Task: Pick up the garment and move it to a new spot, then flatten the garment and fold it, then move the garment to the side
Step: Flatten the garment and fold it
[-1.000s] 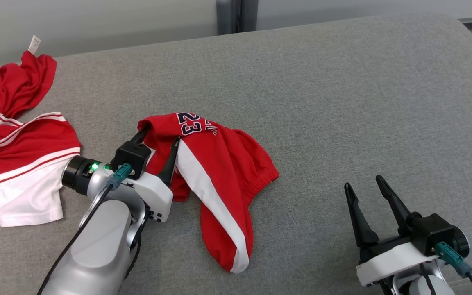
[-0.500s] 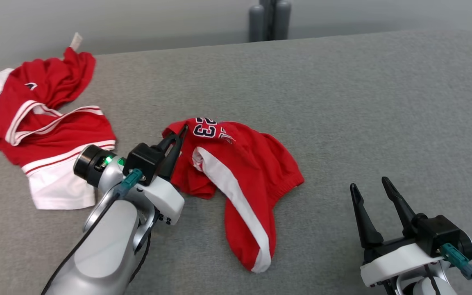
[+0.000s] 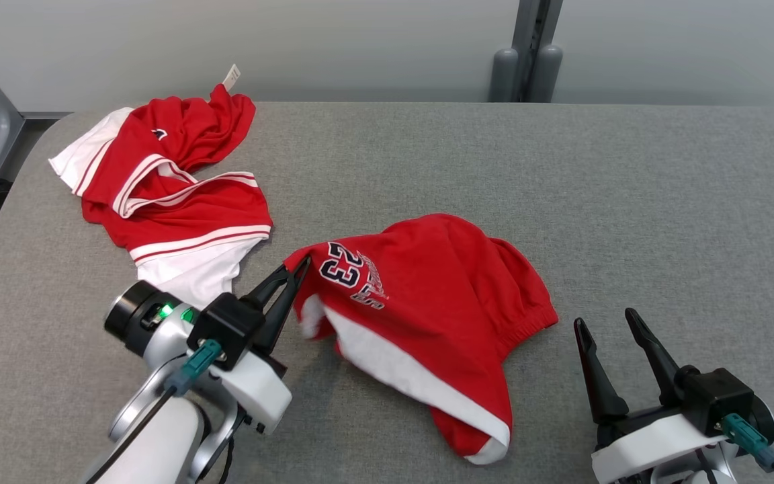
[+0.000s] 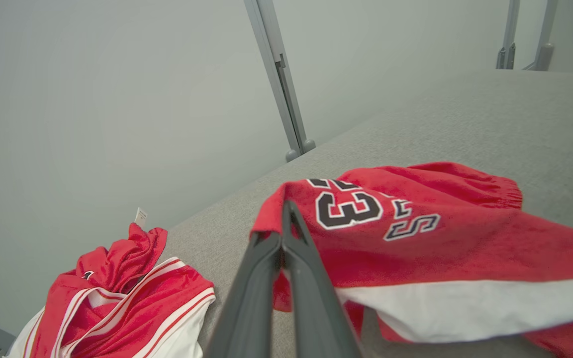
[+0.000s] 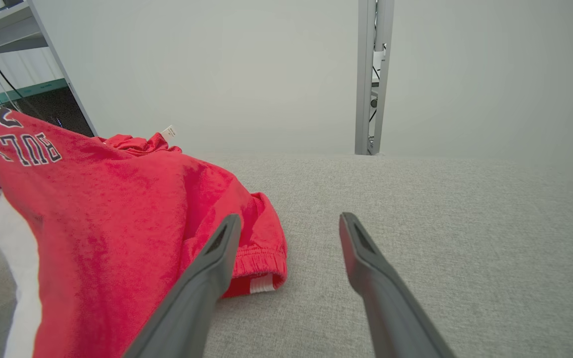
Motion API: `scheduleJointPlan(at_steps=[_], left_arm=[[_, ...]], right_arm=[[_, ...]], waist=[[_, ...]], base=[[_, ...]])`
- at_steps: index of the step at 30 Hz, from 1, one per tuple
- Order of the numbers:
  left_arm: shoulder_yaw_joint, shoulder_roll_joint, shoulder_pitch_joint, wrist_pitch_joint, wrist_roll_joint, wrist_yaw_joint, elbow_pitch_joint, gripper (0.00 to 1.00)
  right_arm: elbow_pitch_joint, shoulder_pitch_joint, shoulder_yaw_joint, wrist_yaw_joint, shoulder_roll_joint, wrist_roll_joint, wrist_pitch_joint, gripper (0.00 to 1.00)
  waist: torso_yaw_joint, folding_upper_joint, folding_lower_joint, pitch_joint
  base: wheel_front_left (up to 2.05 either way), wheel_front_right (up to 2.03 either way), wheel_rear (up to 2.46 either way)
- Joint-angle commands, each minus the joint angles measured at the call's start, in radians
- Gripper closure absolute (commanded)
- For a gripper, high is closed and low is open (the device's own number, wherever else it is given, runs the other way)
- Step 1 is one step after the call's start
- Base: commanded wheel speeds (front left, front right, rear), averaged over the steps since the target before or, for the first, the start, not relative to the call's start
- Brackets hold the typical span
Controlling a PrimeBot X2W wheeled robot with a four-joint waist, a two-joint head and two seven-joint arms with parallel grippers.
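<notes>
In the head view our left claw is pinched shut on a corner of the red shorts, next to the printed number. The rest of the cloth drapes away from its tips onto the grey table, and a red jersey lies apart on the claw's other side. Our right claw stands wide open and holds nothing. In the left wrist view the fingers meet on a thin fold of hem, so we judge the bite to be shallow. For the carry we should lift slowly and steer clear of the jersey. In the right wrist view the elastic waistband lies just off the left finger, handy for a second grip.
</notes>
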Motion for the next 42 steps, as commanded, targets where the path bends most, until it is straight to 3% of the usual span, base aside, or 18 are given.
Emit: scheduleJointPlan(at_steps=[1, 6, 10, 14, 26, 33, 35, 36, 42], left_arm=[[0.006, 0.009, 0.013, 0.008, -0.006, 0.007, -0.020, 1.00], [0.020, 0.057, 0.108, 0.128, -0.046, 0.015, -0.212, 1.00], [0.034, 0.061, 0.136, 0.166, -0.088, 0.018, -0.230, 1.00], [0.045, 0.056, 0.091, 0.167, -0.108, 0.011, -0.146, 1.00], [0.069, 0.021, -0.111, 0.109, -0.141, -0.004, 0.278, 1.00], [0.077, -0.003, -0.167, 0.024, -0.153, 0.000, 0.422, 0.98], [0.075, -0.013, -0.173, -0.005, -0.155, 0.004, 0.442, 0.51], [0.073, -0.017, -0.172, -0.019, -0.155, 0.005, 0.448, 0.00], [0.065, -0.040, -0.138, -0.089, -0.163, 0.012, 0.457, 0.00]], right_arm=[[-0.001, 0.006, -0.003, 0.000, -0.006, 0.002, -0.002, 0.00], [0.003, 0.008, 0.001, 0.000, -0.006, 0.006, -0.001, 0.00], [0.010, -0.011, 0.019, 0.000, -0.006, 0.010, -0.001, 0.00], [0.015, -0.026, 0.032, 0.000, -0.005, 0.007, -0.001, 0.00], [0.013, -0.062, 0.063, 0.000, -0.005, -0.002, -0.001, 0.00], [0.010, -0.048, 0.054, 0.000, -0.005, -0.001, -0.001, 0.00], [0.009, -0.041, 0.050, 0.000, -0.005, -0.001, -0.001, 0.00], [0.007, -0.040, 0.052, 0.000, -0.005, 0.000, -0.001, 0.00], [0.000, -0.017, 0.073, 0.000, -0.006, 0.011, -0.001, 0.00]], waist=[[0.003, 0.0000, 0.0000, -0.002], [0.002, 0.0000, 0.0000, 0.002], [-0.019, 0.0000, 0.0000, 0.014], [-0.047, 0.0000, 0.0000, 0.031], [-0.170, 0.0000, 0.0000, 0.099], [-0.192, 0.0000, 0.0000, 0.101], [-0.184, 0.0000, 0.0000, 0.094], [-0.179, 0.0000, 0.0000, 0.089], [-0.137, 0.0000, 0.0000, 0.057]], base=[[0.00, 0.00, 0.00], [0.00, 0.00, 0.00], [0.00, 0.00, 0.00], [0.00, 0.00, 0.00], [0.00, 0.00, 0.00], [0.00, 0.00, 0.00], [0.00, 0.00, 0.00], [0.00, 0.00, 0.00], [0.00, 0.00, 0.00]])
